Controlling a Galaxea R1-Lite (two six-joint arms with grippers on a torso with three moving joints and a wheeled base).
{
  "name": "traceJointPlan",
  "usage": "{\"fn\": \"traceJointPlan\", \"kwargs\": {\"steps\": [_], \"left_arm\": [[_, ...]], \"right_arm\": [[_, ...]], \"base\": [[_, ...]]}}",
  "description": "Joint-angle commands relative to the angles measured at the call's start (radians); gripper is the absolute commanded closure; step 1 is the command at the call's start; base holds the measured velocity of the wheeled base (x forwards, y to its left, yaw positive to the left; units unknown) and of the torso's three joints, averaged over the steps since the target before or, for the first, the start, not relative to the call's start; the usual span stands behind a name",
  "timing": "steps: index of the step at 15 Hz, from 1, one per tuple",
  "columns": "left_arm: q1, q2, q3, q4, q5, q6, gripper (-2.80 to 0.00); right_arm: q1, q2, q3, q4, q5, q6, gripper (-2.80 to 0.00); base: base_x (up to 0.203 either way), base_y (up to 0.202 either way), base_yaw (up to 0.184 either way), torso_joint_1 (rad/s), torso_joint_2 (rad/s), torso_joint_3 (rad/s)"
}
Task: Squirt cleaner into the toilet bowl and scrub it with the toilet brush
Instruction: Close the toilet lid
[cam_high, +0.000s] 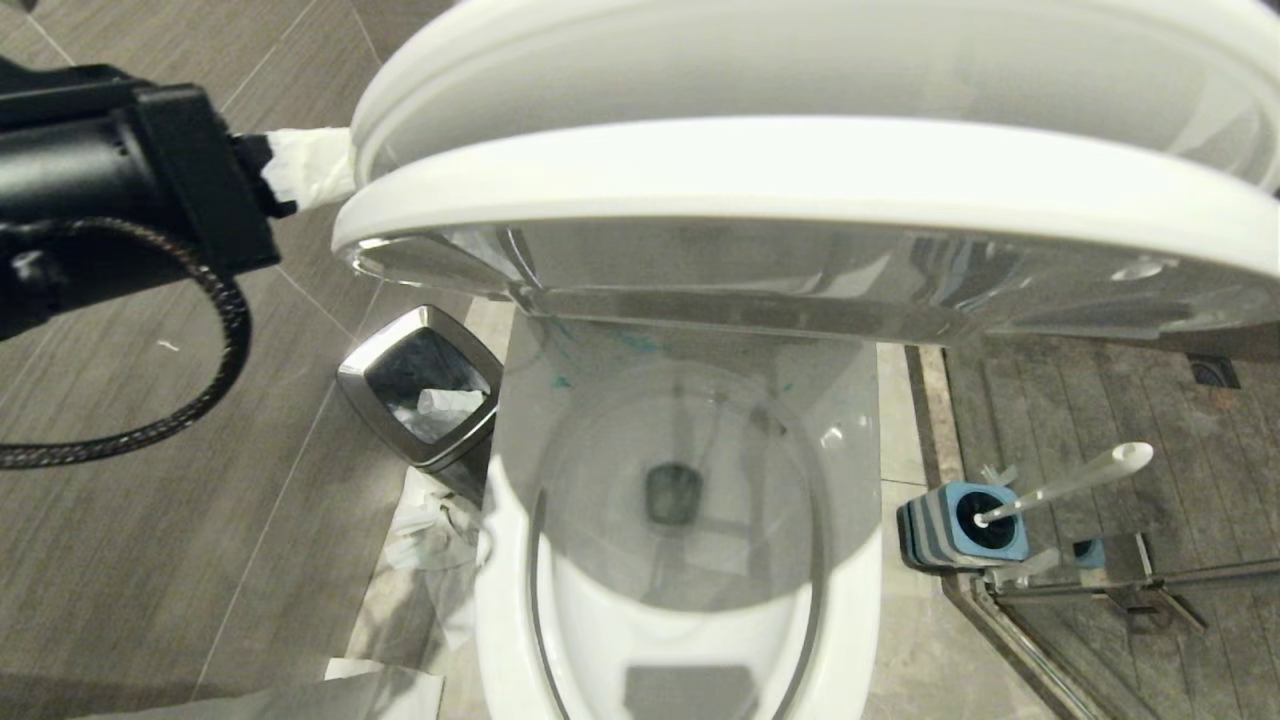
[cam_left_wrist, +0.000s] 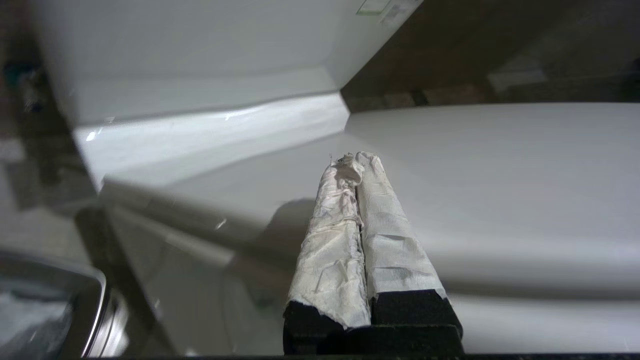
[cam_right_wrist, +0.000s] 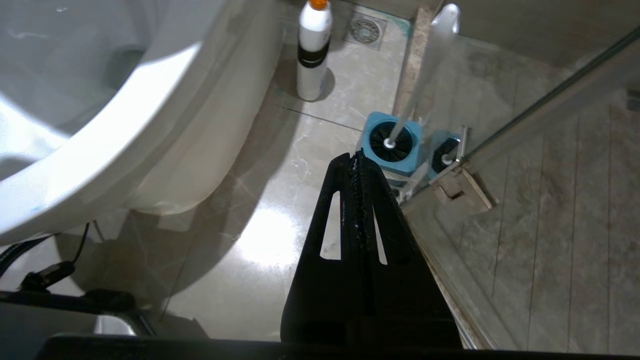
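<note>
Tiled bathroom floor (cam_high: 150, 520). The toilet bowl (cam_high: 680, 500) sits centre, cleaner (cam_high: 640, 343) smeared at 12 o'clock. The toilet brush (cam_high: 1075, 483) stands stowed at 3 o'clock. The left gripper (cam_high: 310, 168), closed and empty, presses the seat (cam_high: 800, 180) edge, probably lowering it.

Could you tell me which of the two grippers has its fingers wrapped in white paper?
The left gripper, shut beside the toilet seat. The right gripper has bare black fingers and hangs over the floor near the brush holder.

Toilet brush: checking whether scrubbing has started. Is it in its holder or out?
In. The toilet brush stands tilted in its blue holder, no claw touching it.
</note>
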Motion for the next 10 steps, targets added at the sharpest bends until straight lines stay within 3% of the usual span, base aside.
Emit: {"fn": "traceJointPlan", "kwargs": {"steps": [1,3,5,9,10], "left_arm": [[0.016,-0.107,0.024,0.052,0.013,0.002,0.0],[0.037,-0.105,0.025,0.053,0.034,0.014,0.0],[0.102,-0.104,0.03,0.067,0.044,0.052,0.0],[0.232,-0.103,-0.013,0.262,0.047,0.25,0.0],[0.234,-0.104,-0.013,0.274,0.047,0.256,0.0]], "right_arm": [[0.0,-0.001,0.012,-0.001,0.001,0.0,0.0],[0.0,-0.001,0.012,-0.001,0.001,0.0,0.0],[0.0,-0.001,0.012,-0.001,0.001,0.0,0.0],[0.0,-0.001,0.012,-0.001,0.001,0.0,0.0],[0.0,-0.001,0.012,-0.001,0.001,0.0,0.0]], "base": [[0.0,0.0,0.0,0.0,0.0,0.0],[0.0,0.0,0.0,0.0,0.0,0.0],[0.0,0.0,0.0,0.0,0.0,0.0],[0.0,0.0,0.0,0.0,0.0,0.0],[0.0,0.0,0.0,0.0,0.0,0.0]]}}
